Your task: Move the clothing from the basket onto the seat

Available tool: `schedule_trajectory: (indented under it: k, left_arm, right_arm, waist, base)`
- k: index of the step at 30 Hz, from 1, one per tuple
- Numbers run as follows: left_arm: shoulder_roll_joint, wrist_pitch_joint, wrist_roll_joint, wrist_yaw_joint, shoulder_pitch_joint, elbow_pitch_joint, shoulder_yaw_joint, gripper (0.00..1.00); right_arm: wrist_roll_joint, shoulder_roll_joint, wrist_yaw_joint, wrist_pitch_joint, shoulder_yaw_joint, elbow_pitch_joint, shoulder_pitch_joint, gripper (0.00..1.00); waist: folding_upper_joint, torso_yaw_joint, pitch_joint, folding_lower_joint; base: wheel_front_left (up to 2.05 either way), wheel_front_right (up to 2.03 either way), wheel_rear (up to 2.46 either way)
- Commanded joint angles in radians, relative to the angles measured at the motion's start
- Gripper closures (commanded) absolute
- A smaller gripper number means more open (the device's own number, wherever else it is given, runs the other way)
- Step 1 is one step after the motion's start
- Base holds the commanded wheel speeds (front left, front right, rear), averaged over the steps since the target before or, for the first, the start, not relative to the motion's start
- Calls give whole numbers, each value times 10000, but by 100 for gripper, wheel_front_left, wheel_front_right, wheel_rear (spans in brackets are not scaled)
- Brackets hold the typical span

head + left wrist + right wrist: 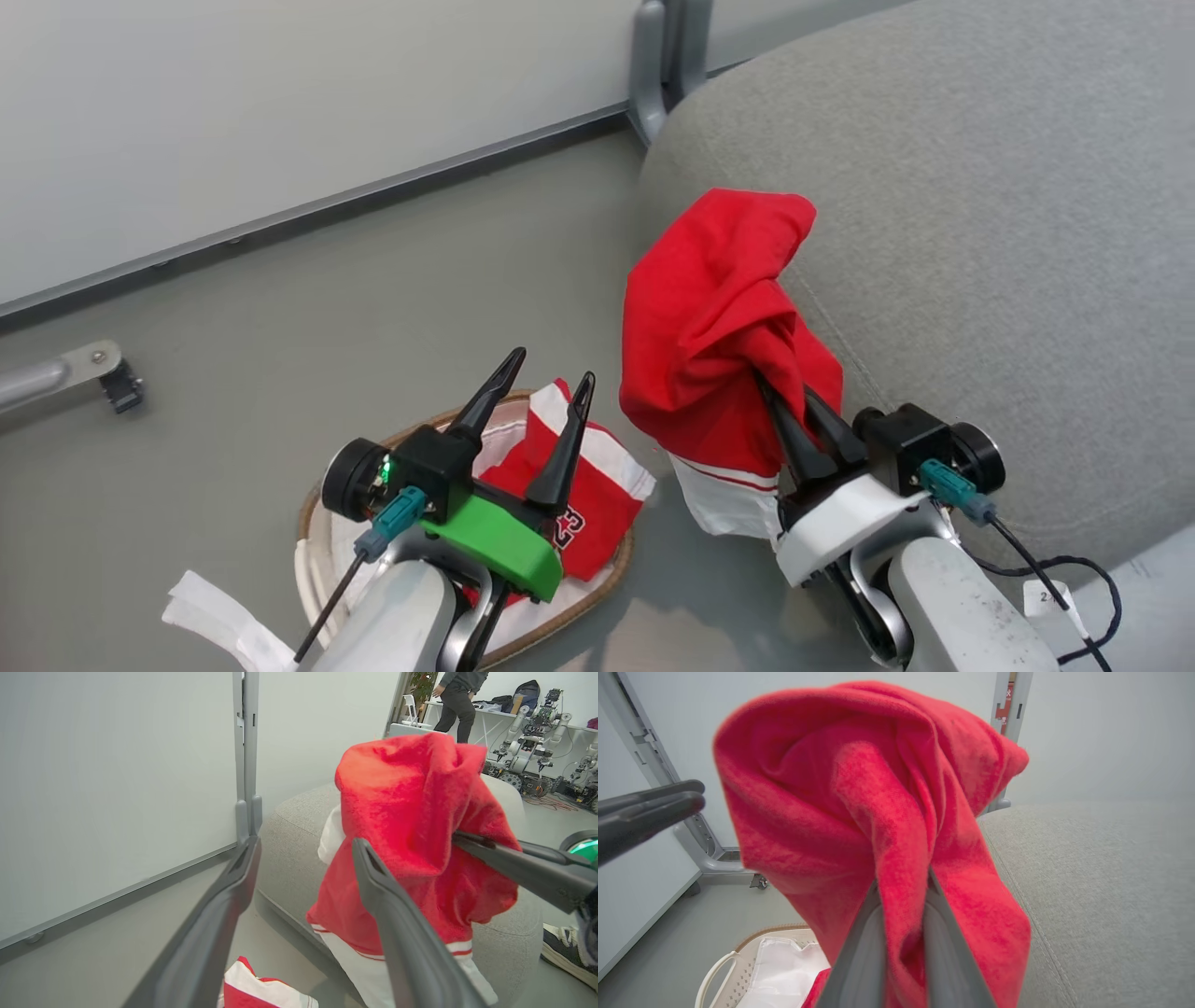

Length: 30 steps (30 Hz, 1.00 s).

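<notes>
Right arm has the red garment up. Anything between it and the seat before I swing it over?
Nothing visible. The garment, shut in the right jaws, hangs at the edge of the seat, with bare cushion beyond it. The left jaws stand open over the basket, away from the seat.

Grey floor [373,308] bearing basket [303,527] and seat [980,233]

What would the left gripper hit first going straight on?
Likely the seat: its near corner sits between the open fingers of the left gripper; the red garment in the right gripper hangs just beside that line. Depth unclear.
</notes>
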Motion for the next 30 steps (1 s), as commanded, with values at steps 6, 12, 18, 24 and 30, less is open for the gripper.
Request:
schedule_trajectory:
  k: [6,12,18,24,30]
  left_arm:
    - [106,8,149,-33,301,8,73,0]
    - [230,8,339,-33,272,64,30,0]
    - [579,8,395,-33,69,-81,-131,0]
    - [1274,8,377,-33,-176,-549,-34,0]
    - [1864,8,220,-33,-522,-1016,-69,0]
  right_arm:
    - [176,-15,-13,-27,-583,-309,526,100]
    - [3,-19,-13,-27,-865,-209,384,100]
    - [-778,-21,-13,-27,-1778,183,-830,100]
    - [-1890,-12,-13,-27,-2934,893,-2826,100]
    - [-3051,-211,-13,-27,-4398,1939,-4704,100]
  waist:
    - [-1,-1798,477,0]
    - [-1,-2226,826,0]
    - [-1,-1966,1632,0]
    - [-1,-1361,2685,0]
    - [-1,-650,3688,0]
  base:
    - [0,0,0]
    - [0,0,0]
    - [0,0,0]
    - [0,0,0]
    - [0,0,0]
